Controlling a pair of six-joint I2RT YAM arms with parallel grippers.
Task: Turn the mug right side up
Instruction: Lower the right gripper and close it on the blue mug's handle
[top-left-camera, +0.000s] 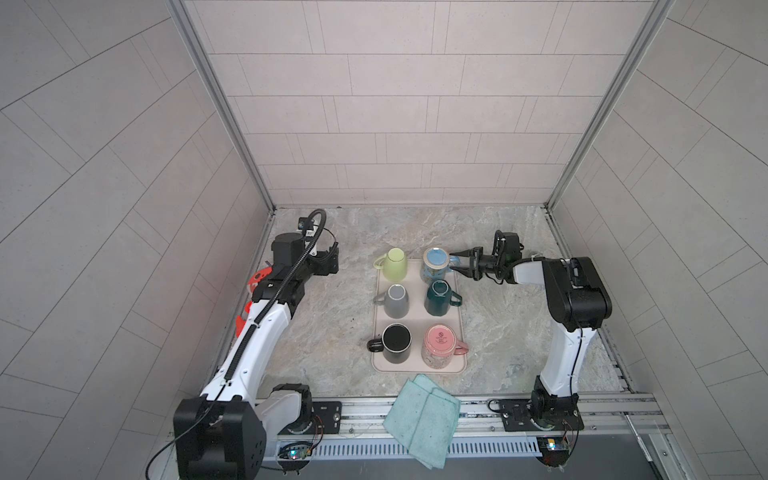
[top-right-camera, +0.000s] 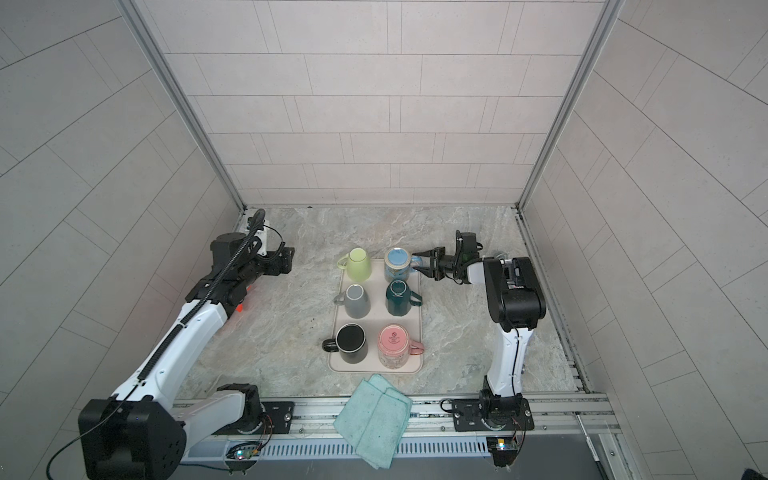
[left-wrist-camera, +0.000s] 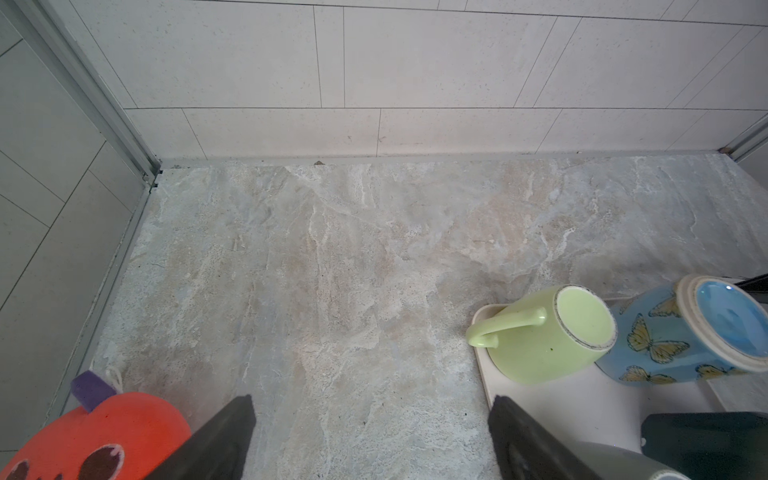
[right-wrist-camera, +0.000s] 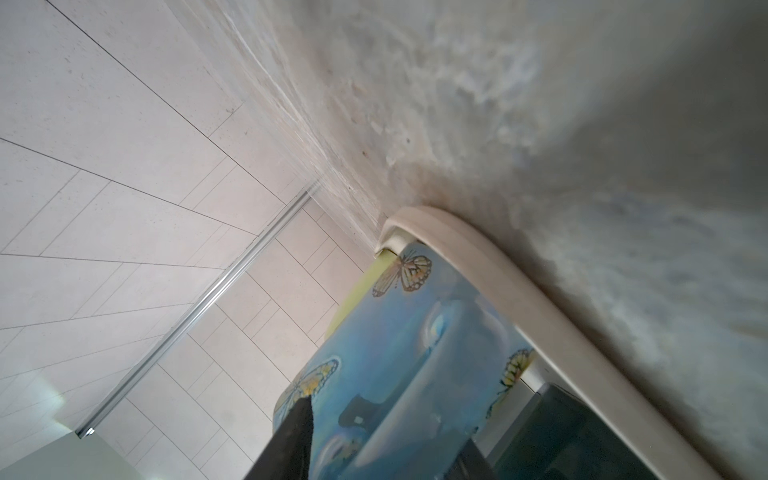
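A blue butterfly mug (top-left-camera: 434, 266) (top-right-camera: 397, 266) stands upside down, base up, at the tray's back right corner. Its handle (right-wrist-camera: 415, 395) points right. My right gripper (top-left-camera: 453, 262) (top-right-camera: 415, 262) (right-wrist-camera: 386, 424) lies level and open, one finger on each side of that handle. In the right wrist view one finger still stands off the handle. My left gripper (left-wrist-camera: 372, 401) hangs open over bare stone left of the tray, with nothing between its fingers. It is visible in both top views.
The beige tray (top-left-camera: 462, 332) also carries green (top-left-camera: 392, 264), grey (top-left-camera: 397, 301), dark green (top-left-camera: 438, 297), black (top-left-camera: 397, 343) and pink (top-left-camera: 438, 345) mugs. A teal cloth (top-left-camera: 422, 419) drapes over the front rail. An orange pumpkin toy (left-wrist-camera: 104, 432) lies by the left wall.
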